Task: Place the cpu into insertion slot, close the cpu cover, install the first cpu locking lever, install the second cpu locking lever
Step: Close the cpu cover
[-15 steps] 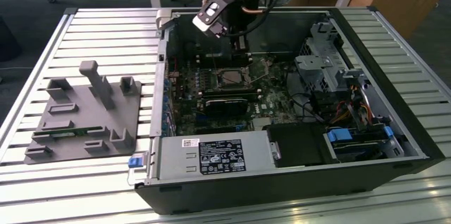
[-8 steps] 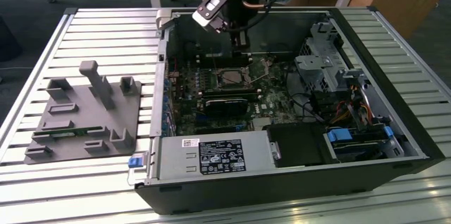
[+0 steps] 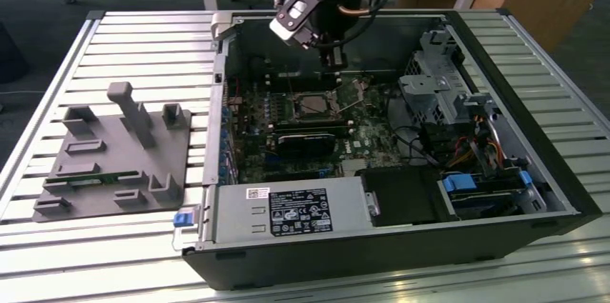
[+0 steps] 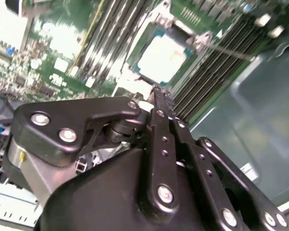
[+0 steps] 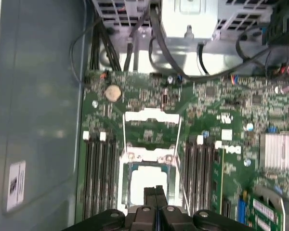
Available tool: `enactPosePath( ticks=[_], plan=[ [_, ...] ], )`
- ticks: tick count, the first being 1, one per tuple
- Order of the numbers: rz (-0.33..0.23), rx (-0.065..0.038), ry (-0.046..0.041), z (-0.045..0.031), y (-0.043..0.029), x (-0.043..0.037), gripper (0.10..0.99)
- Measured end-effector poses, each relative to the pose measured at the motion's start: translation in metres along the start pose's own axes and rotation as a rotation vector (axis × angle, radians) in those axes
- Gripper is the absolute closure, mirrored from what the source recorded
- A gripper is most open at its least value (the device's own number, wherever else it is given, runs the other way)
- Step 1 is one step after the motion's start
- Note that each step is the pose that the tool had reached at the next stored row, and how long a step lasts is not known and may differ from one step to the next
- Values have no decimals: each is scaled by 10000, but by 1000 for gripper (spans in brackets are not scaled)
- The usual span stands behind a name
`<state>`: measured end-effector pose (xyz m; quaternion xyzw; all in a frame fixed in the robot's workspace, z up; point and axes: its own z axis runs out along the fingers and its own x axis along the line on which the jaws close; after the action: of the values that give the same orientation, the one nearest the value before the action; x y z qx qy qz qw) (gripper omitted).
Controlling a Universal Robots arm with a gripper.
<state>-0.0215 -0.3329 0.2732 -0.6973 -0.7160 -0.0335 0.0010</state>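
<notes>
- My claw (image 5: 155,190) is pressed fully shut, fingertips together, with nothing between them.
- It hangs just above the small, flat, pale square cpu (image 5: 137,185), which lies in the square dark insertion slot with a silvery metal rim (image 3: 312,106).
- The thin silvery cpu cover frame (image 5: 151,118) is at the slot's edge; I cannot tell its tilt.
- The open black computer case (image 3: 381,264) rests on the slatted metal tabletop (image 3: 143,38).
</notes>
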Motion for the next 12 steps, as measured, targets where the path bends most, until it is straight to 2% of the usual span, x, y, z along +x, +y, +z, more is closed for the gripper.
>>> enactPosePath(
  ticks=[4, 12],
  plan=[
    [0, -1, 1, 11, 102, -3, 980],
    [1, 0, -1, 25, 154, -5, 980]
  ],
)
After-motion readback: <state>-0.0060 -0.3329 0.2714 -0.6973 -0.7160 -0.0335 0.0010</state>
